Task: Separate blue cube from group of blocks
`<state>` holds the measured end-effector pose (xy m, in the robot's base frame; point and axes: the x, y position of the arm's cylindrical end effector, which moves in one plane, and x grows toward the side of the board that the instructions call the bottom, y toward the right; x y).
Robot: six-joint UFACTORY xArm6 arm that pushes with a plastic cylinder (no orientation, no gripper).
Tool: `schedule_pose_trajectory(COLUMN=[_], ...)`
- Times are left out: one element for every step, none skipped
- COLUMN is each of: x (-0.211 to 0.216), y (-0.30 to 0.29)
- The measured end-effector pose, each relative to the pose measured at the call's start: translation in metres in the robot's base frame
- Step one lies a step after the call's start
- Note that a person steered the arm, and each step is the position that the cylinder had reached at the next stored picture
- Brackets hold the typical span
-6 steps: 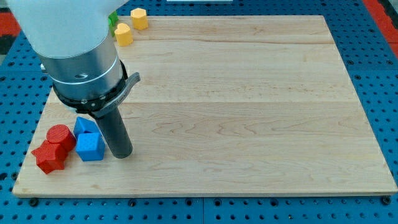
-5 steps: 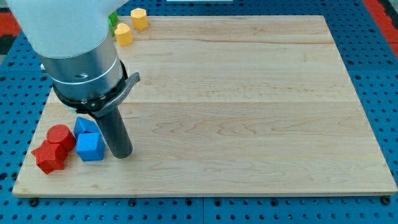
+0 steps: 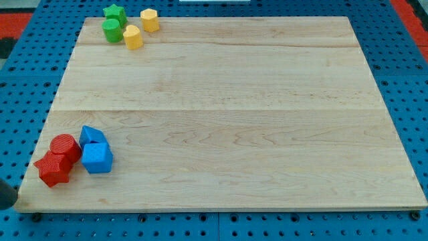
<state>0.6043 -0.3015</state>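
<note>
Arm out of view, my tip partly visible at the left edge, blue cube (image 3: 97, 158) at the board's (image 3: 267, 120) bottom left, touching a second blue block (image 3: 90, 136), red cylinder (image 3: 65, 144) and red star (image 3: 53, 168), green (image 3: 112, 30) and yellow blocks (image 3: 133, 37) top left.

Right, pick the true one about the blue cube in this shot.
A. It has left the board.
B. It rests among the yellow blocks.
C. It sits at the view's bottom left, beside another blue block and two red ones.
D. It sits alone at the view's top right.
C: the blue cube lies at the view's bottom left, against another blue block, with the red cylinder and red star just left; my tip is partly visible at the left edge.
</note>
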Motion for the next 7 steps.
schedule_pose_trajectory(x=[-0.025,-0.036,-0.044,-0.055,-0.094,-0.131,-0.135], y=[0.048,0.097,0.117,0.127,0.156,0.189,0.192])
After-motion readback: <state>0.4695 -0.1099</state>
